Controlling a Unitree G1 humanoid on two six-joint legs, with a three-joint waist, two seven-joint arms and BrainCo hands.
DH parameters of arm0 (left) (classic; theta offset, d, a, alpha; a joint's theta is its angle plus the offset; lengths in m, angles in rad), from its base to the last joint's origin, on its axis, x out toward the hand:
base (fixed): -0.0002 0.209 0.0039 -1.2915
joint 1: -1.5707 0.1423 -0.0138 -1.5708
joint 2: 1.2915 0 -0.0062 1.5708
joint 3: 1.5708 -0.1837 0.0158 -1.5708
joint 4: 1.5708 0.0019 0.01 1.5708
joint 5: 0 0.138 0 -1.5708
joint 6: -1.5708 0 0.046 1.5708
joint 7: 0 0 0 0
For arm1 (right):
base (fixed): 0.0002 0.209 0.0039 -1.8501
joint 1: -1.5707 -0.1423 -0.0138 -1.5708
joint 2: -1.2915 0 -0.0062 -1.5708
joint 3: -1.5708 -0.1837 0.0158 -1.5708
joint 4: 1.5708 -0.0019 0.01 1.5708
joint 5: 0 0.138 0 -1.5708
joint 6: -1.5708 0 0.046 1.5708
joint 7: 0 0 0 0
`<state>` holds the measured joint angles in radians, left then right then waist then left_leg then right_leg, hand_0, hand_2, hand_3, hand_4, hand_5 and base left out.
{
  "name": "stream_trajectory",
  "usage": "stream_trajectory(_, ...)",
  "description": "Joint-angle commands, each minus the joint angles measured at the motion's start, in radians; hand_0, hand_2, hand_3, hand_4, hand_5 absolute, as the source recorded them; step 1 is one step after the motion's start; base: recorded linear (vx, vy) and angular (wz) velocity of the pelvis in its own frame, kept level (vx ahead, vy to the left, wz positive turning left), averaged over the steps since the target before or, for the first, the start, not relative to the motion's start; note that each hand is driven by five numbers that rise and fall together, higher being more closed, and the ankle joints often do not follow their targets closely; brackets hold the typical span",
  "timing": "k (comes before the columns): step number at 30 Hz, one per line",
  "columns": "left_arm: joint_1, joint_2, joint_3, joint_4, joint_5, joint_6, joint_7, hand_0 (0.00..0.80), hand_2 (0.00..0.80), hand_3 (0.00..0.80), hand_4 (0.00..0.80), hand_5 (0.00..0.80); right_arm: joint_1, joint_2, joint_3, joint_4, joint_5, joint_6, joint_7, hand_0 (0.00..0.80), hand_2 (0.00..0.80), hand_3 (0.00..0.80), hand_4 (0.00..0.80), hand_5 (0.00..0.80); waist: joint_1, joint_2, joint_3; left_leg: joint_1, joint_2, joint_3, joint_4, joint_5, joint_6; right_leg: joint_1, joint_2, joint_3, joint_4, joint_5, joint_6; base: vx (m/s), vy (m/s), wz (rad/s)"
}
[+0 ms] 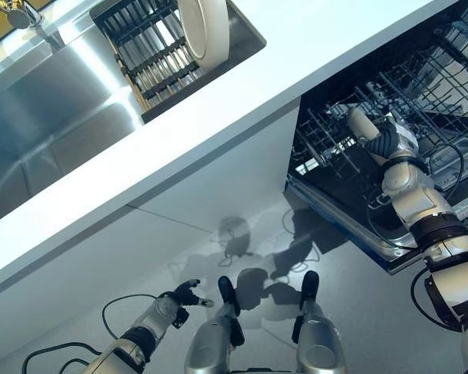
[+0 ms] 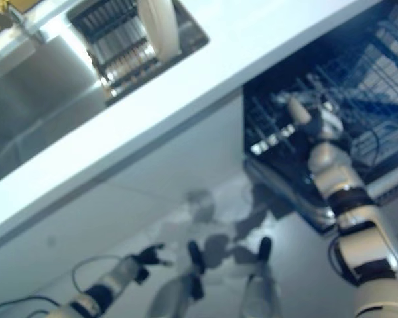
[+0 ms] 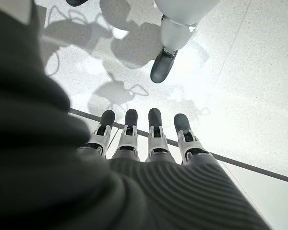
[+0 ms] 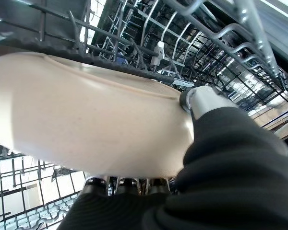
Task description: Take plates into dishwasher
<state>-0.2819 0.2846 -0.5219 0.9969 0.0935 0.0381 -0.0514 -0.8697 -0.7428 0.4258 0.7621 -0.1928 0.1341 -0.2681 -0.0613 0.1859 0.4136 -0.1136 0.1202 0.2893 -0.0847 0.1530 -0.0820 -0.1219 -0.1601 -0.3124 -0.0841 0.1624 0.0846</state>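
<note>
Currently on view, item by item.

Right hand (image 1: 378,140): reached into the open dishwasher (image 1: 444,101), fingers and thumb clasped round a cream plate (image 4: 86,115). In the right wrist view the plate fills the foreground, thumb over its rim, fingers under it. The plate is held on edge in the wire rack (image 4: 149,43), its long axis running roughly along the row of tines. That is the relation the next move turns on: rim to slot, and I judge it needs only letting go.

Second plate (image 1: 205,29): cream, standing on edge in the dark drying rack (image 1: 144,51) set in the sink (image 1: 39,117), up on the white counter (image 1: 242,93), well apart from both hands.

Left hand (image 1: 189,294): hanging low by the floor, fingers straight and relaxed, empty.

Hard to make out: which slot the held plate's rim is in. The dishwasher's far side is cut off at the frame edge.
</note>
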Motion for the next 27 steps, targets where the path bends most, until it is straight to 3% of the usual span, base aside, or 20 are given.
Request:
stream_trajectory(1,-0.066,0.014,-0.060,0.019,-0.027,0.009,-0.010,0.000,0.000,0.000,0.000,0.000,0.023,0.082,0.031,0.085,0.069,0.004,0.045,0.800,0.800,0.800,0.800,0.800,0.037,-0.025,0.024,-0.033,-0.010,0.011,-0.003,-0.012,-0.043,-0.074,-0.011,0.017,0.108,-0.088,0.018,0.000,0.000,0.00)
stream_trajectory(3,-0.066,0.015,-0.059,0.019,-0.028,0.009,-0.010,0.000,0.000,0.000,0.000,0.000,0.024,0.082,0.031,0.083,0.068,0.006,0.046,0.800,0.800,0.800,0.800,0.800,0.037,-0.027,0.023,-0.033,-0.010,0.011,-0.003,-0.013,-0.043,-0.073,-0.010,0.018,0.108,-0.089,0.018,0.000,0.000,0.00)
stream_trajectory(4,-0.066,0.015,-0.059,0.021,-0.028,0.008,-0.010,0.000,0.000,0.000,0.000,0.000,0.024,0.083,0.030,0.084,0.066,0.008,0.044,0.718,0.718,0.718,0.718,0.718,0.037,-0.028,0.022,-0.032,-0.009,0.011,-0.003,-0.012,-0.043,-0.072,-0.010,0.018,0.109,-0.090,0.018,0.000,0.000,0.00)
stream_trajectory(5,-0.066,0.015,-0.058,0.022,-0.027,0.008,-0.011,0.000,0.000,0.000,0.000,0.000,0.026,0.084,0.029,0.085,0.066,0.008,0.039,0.499,0.499,0.499,0.499,0.499,0.038,-0.030,0.020,-0.032,-0.010,0.010,-0.003,-0.013,-0.043,-0.071,-0.009,0.017,0.108,-0.090,0.018,0.000,0.000,0.00)
stream_trajectory(6,-0.065,0.015,-0.057,0.023,-0.025,0.007,-0.011,0.000,0.000,0.000,0.000,0.000,0.028,0.085,0.029,0.085,0.068,0.008,0.037,0.195,0.195,0.195,0.195,0.195,0.038,-0.031,0.020,-0.031,-0.009,0.010,-0.003,-0.013,-0.042,-0.069,-0.009,0.017,0.107,-0.089,0.017,0.000,0.000,0.00)
stream_trajectory(7,-0.065,0.015,-0.057,0.024,-0.026,0.007,-0.010,0.000,0.000,0.000,0.000,0.000,0.030,0.085,0.029,0.084,0.069,0.007,0.032,0.000,0.000,0.000,0.000,0.000,0.038,-0.032,0.019,-0.030,-0.009,0.010,-0.003,-0.013,-0.042,-0.069,-0.009,0.016,0.108,-0.089,0.017,0.000,0.000,0.00)
stream_trajectory(27,-0.047,0.023,-0.034,0.019,-0.029,0.012,-0.004,0.000,0.000,0.000,0.000,0.000,0.041,0.079,0.017,-0.013,0.071,-0.002,-0.042,0.000,0.000,0.000,0.000,0.000,0.039,-0.062,0.011,-0.020,-0.001,0.021,-0.003,-0.016,-0.041,-0.052,-0.003,0.009,0.092,-0.079,0.022,0.000,0.000,0.00)
